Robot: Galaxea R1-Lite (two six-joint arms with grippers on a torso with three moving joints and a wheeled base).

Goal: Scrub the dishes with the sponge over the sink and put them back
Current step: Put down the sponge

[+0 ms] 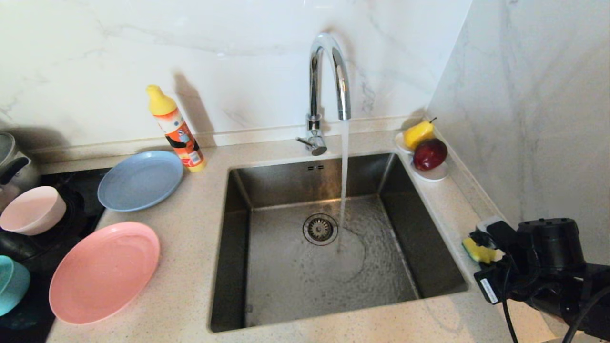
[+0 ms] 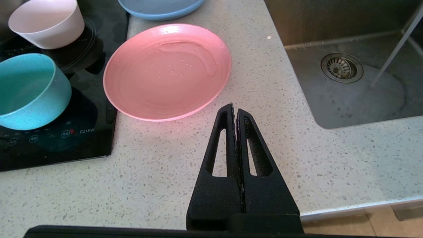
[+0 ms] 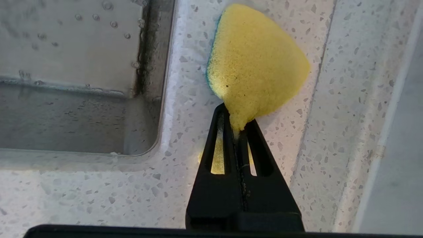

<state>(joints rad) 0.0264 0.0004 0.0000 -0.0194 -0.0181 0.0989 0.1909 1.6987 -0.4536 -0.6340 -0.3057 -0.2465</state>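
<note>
My right gripper (image 3: 236,120) is shut on a corner of the yellow sponge (image 3: 257,62), whose green layer faces down. It holds the sponge (image 1: 479,251) over the counter strip just right of the steel sink (image 1: 286,290). Water runs from the chrome faucet (image 1: 329,71) into the basin beside the drain (image 1: 320,229). Left of the sink lie the pink plate (image 1: 105,271) and the grey-blue plate (image 1: 140,180). The pale bowl (image 1: 32,209) and teal bowl (image 1: 12,286) stand on the black cooktop. My left gripper (image 2: 235,109) hangs shut and empty near the pink plate (image 2: 167,71), which is wet.
A yellow-capped detergent bottle (image 1: 176,128) stands behind the grey-blue plate. A small white dish (image 1: 431,175) with a pear and a red apple sits at the sink's far right corner. The marble wall (image 1: 524,119) runs close along the right. A steel pot (image 1: 9,162) stands far left.
</note>
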